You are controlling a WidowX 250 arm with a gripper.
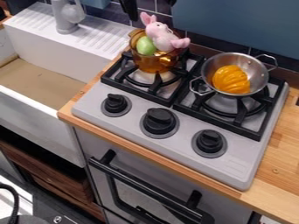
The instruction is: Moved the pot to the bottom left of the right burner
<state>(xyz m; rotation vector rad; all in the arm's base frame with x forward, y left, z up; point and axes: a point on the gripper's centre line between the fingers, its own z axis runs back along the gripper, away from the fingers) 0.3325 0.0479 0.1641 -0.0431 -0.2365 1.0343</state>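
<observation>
Because the metal pot (235, 74) rests toward the back of the right burner (240, 114), upper right of frame, I judge the gripper (150, 11), fingers parted at the top edge, is placed to clear its rim before grasping.

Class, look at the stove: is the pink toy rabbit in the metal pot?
No, the pink toy rabbit sits in the amber pot, left of the metal pot.

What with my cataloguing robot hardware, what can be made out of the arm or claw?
A narrow, black piece dips in at the top edge, tapering downward; it may be part of the claw. I cannot make out cables or markings on it.
</observation>
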